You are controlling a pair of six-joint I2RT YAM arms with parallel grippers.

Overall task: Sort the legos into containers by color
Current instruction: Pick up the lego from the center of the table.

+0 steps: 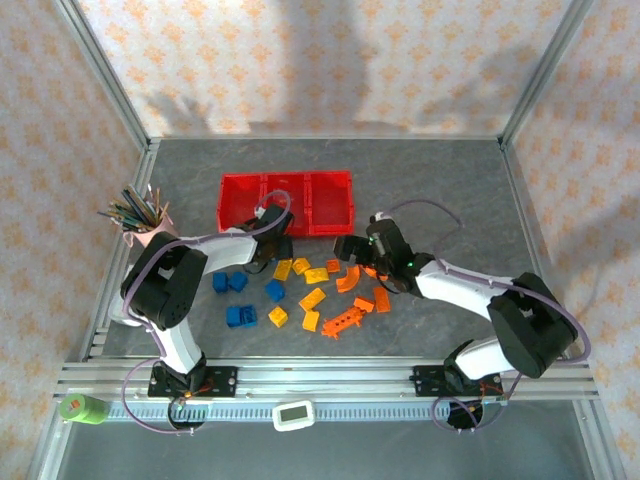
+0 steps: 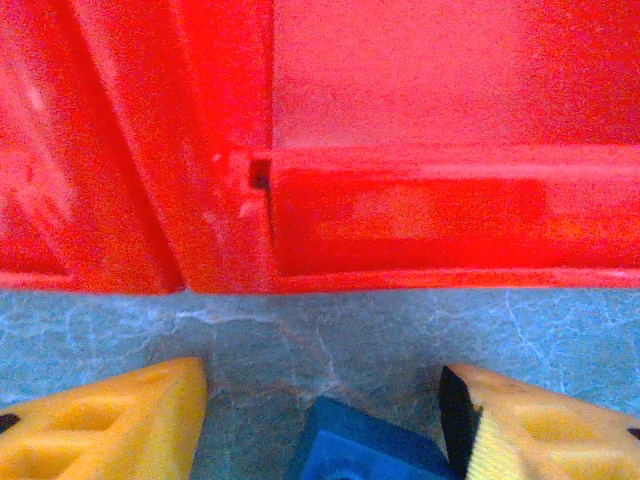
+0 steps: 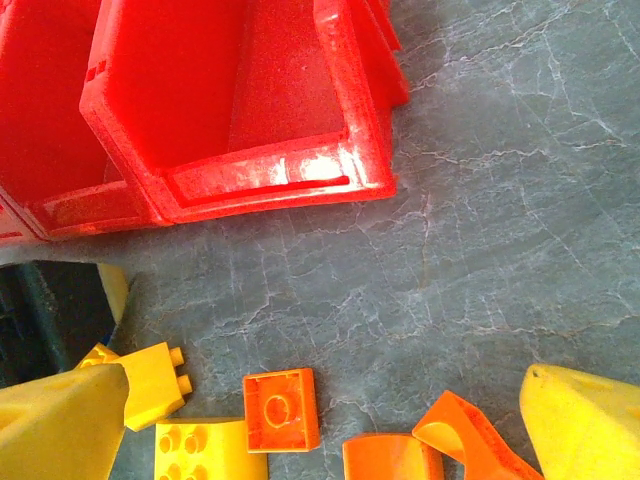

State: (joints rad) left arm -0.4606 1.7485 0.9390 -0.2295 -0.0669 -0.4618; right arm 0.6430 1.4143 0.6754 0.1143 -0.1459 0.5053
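- legos [image 1: 300, 290]: blue, yellow and orange bricks loose on grey desk [image 1: 430, 190], at 6 o'clock of containers [image 1: 290, 176]
- containers: three joined red bins
- left hand [image 2: 322, 385]: half-spread around blue brick [image 2: 360, 445], bin wall at 12 o'clock
- right hand [image 3: 325, 372]: spread wide above orange brick [image 3: 283, 408], pinching nothing
- pink pencil cup [image 1: 150, 232]: 9 o'clock of bins

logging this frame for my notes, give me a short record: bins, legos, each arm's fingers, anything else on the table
red bins: three joined, all look empty
legos: blue, yellow and orange, loose on the table in front of the bins, none sorted yet
left gripper: by the bins' front wall, fingers apart, blue brick between them
right gripper: fingers wide open over orange bricks, holding nothing
other: pink pencil cup left of the bins
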